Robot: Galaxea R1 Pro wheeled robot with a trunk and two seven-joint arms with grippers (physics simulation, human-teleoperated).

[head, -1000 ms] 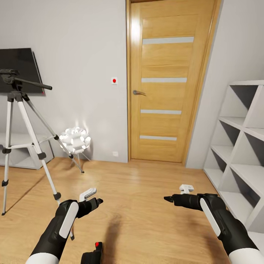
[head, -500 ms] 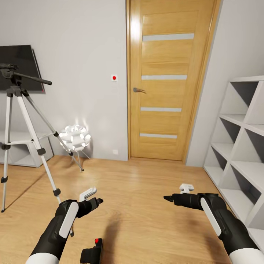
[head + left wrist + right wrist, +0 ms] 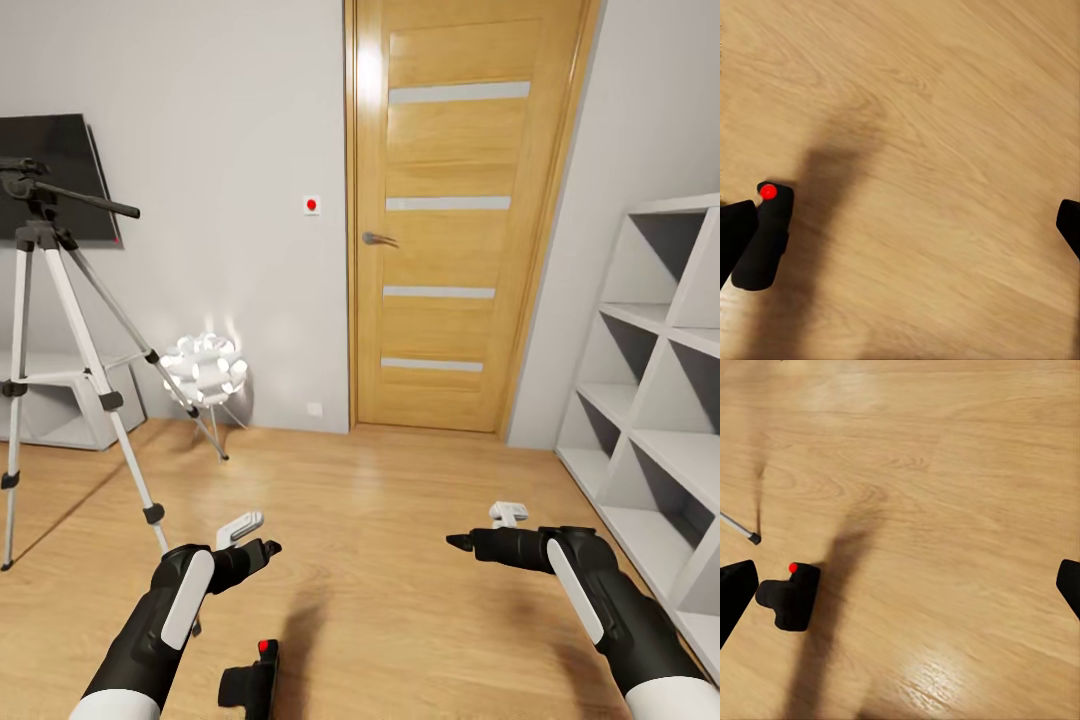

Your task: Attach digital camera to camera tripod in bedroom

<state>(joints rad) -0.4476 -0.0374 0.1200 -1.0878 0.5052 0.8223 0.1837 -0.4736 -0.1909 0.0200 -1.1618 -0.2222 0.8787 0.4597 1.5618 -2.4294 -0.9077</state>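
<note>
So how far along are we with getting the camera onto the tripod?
Early. The digital camera lies on the wood floor, ungrasped. Both the left pincer and right pincer are open and empty above the floor. The camera tripod stands bare. Grasping, carrying and mounting all remain.

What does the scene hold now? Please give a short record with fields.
room: light wood floor, oak door, grey cube shelf
digital camera: on the floor, between the arms, red dot on top
camera tripod: standing at the left, head bare
left gripper: open, empty
right gripper: open, empty
lamp: white, beside the tripod
</note>
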